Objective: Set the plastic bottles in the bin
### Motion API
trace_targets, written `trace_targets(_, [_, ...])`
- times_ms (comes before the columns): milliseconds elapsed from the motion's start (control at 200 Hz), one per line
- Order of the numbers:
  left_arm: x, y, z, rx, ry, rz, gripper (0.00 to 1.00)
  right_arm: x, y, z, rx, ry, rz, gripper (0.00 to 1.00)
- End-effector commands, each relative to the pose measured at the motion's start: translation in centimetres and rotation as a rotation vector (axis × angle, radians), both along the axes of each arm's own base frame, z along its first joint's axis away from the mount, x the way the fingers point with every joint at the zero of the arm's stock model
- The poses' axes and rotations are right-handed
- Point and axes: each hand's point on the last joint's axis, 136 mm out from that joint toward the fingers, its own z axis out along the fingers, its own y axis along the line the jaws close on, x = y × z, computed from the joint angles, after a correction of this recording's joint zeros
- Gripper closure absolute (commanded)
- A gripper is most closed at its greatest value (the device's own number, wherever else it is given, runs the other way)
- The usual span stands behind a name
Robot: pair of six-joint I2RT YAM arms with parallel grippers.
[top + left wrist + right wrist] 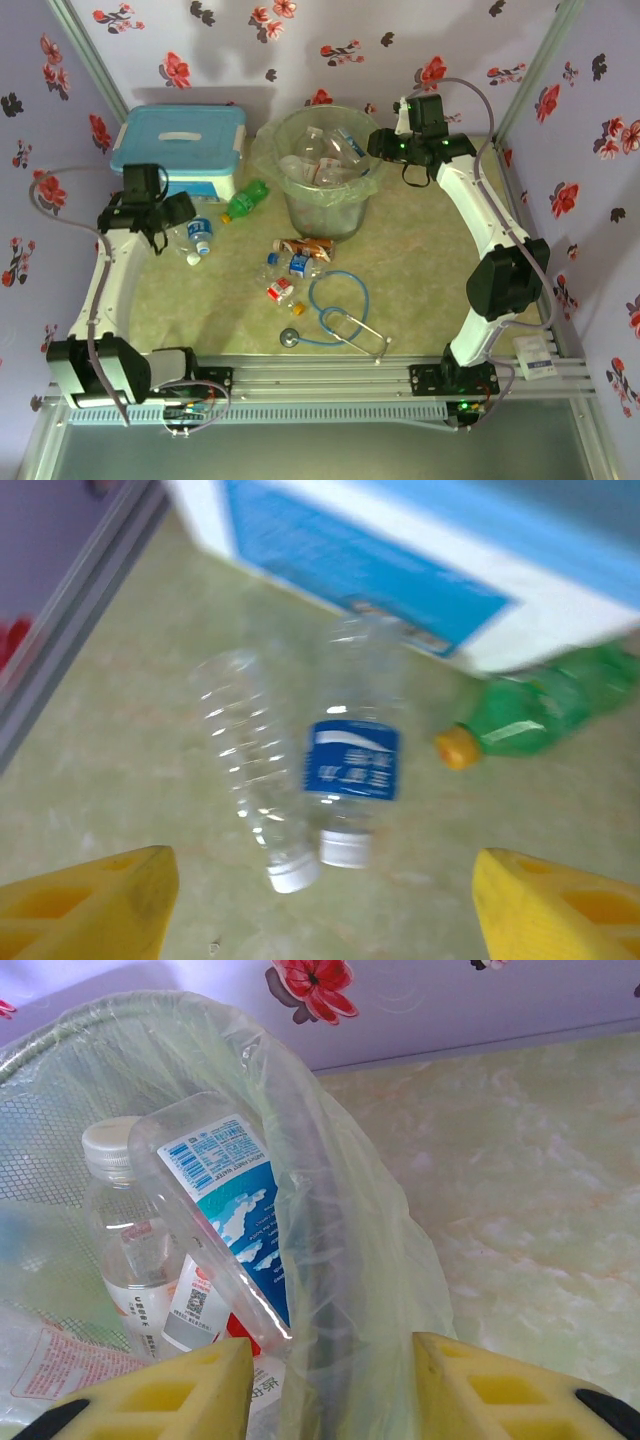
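Yellow fingers of the left gripper stand wide apart at the bottom corners of its view. Between and above them we see a bare clear bottle and a blue-labelled bottle lying side by side on the desk, with a green bottle at right beside the white box. We find the right gripper with fingers narrowly apart over the rim of the bin; a cloud-labelled bottle leans inside, centre left.

The table is seen steeply from above its 6 o'clock edge. Bottles at 9 o'clock are viewed closely downward from the left wrist, the bin at 12 o'clock from the right wrist. Both spots are shared with the top view.
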Motion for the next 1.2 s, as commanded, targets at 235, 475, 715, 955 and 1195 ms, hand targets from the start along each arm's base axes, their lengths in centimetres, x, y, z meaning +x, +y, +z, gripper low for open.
trace_targets(235, [4.7,4.2,-8.4,-0.291,-0.075,0.260,0.16,0.2,0.2,0.4,0.013,-0.009,0.012,0.55])
trace_targets(475, [6.2,4.0,-13.2,-0.370,-0.024,0.309,0.13,0.1,0.0,0.3,0.008,-0.009,0.008,0.54])
trace_targets(715, [6.3,3.7,-15.5,-0.403,-0.006,0.328,0.23,-0.1,-0.2,0.4,0.001,-0.012,0.003,0.54])
trace_targets(955, [6.6,3.4,-16.7,-0.437,0.004,0.334,0.41,-0.2,-0.2,0.5,0.002,-0.011,0.000,0.54])
trace_targets(1195, [6.4,3.5,-13.6,-0.424,-0.052,0.318,0.48,-0.2,-0.3,0.5,0.000,-0.012,0.000,0.54])
